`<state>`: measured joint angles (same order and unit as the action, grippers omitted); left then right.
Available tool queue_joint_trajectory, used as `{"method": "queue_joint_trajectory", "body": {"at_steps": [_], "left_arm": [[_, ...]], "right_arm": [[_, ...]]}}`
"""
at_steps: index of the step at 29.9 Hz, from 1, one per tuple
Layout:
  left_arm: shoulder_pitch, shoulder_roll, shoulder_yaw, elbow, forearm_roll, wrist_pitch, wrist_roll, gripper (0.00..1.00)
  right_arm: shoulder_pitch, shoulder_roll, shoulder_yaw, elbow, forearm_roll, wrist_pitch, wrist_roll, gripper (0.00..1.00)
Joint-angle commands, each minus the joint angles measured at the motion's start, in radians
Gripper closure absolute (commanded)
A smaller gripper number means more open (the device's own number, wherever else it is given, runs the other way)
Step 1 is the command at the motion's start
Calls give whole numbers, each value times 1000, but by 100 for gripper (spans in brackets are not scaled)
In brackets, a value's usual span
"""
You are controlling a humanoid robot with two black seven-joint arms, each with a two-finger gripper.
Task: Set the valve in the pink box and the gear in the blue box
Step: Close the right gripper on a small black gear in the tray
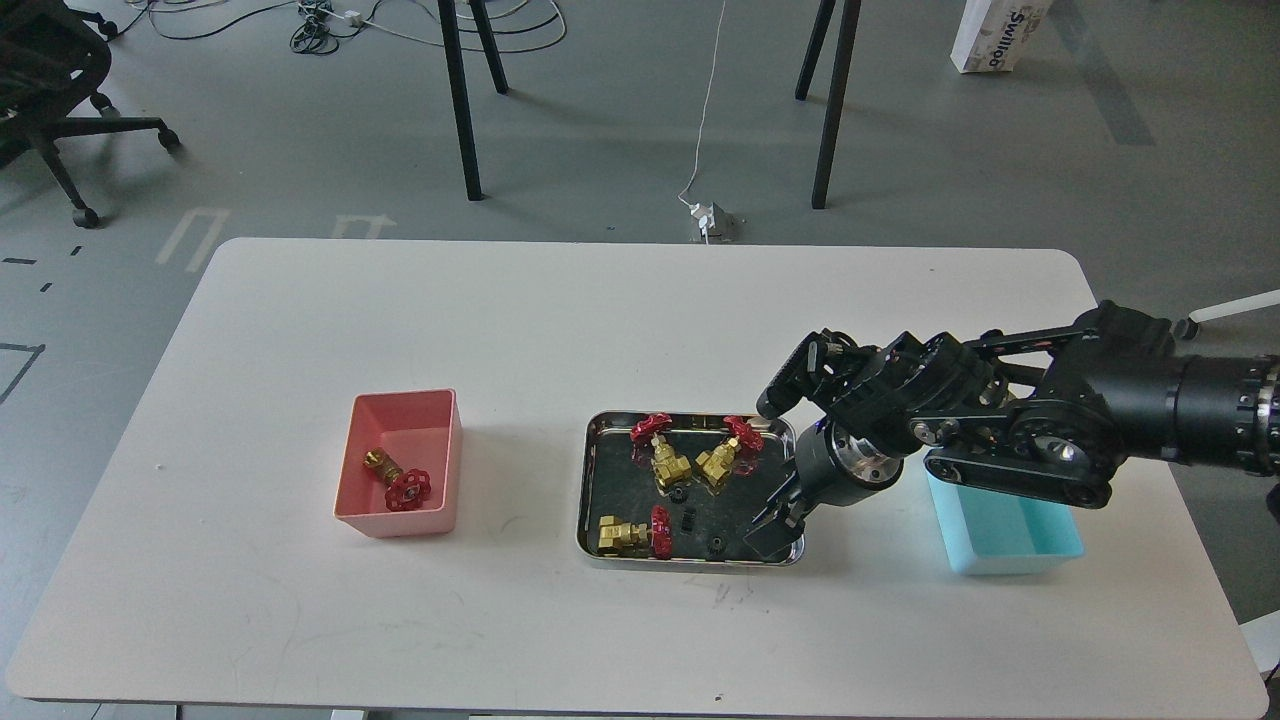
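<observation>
The pink box (400,522) stands left of centre and holds one valve (397,480). A steel tray (584,490) in the middle holds three more valves, at the back left (660,452), the back right (728,450) and the front left (630,533). It also holds tiny black gears (679,493) (716,544). My right gripper (768,532) points down into the tray's front right corner, and its dark fingers cannot be told apart. The blue box (1010,560) stands to the right, empty where it shows and partly hidden by my right arm. My left gripper is out of view.
A small black oblong piece (688,521) lies in the tray between the gears. The white table (300,620) ends close to the blue box on the right. Chair and table legs and cables stand on the floor beyond the far edge.
</observation>
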<state>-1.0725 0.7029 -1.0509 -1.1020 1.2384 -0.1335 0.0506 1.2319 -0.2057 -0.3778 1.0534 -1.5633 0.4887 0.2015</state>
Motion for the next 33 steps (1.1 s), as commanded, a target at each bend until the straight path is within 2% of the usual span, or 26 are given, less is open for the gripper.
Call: {"method": "queue_joint_trajectory", "body": {"at_steps": [1, 12, 30, 33], "left_arm": [[-4, 1, 0, 8, -1, 0, 0, 6], [-23, 0, 2, 17, -2, -1, 0, 6], [-38, 3, 3, 36, -4, 0, 2, 6], [-38, 3, 3, 36, -4, 0, 2, 6]], "right_arm": [[-20, 72, -1, -50, 0, 0, 1, 3], [-26, 94, -4, -87, -1, 0, 27, 9], [-28, 66, -35, -113, -1, 0, 27, 18], [-28, 66, -36, -113, -1, 0, 27, 23]]}}
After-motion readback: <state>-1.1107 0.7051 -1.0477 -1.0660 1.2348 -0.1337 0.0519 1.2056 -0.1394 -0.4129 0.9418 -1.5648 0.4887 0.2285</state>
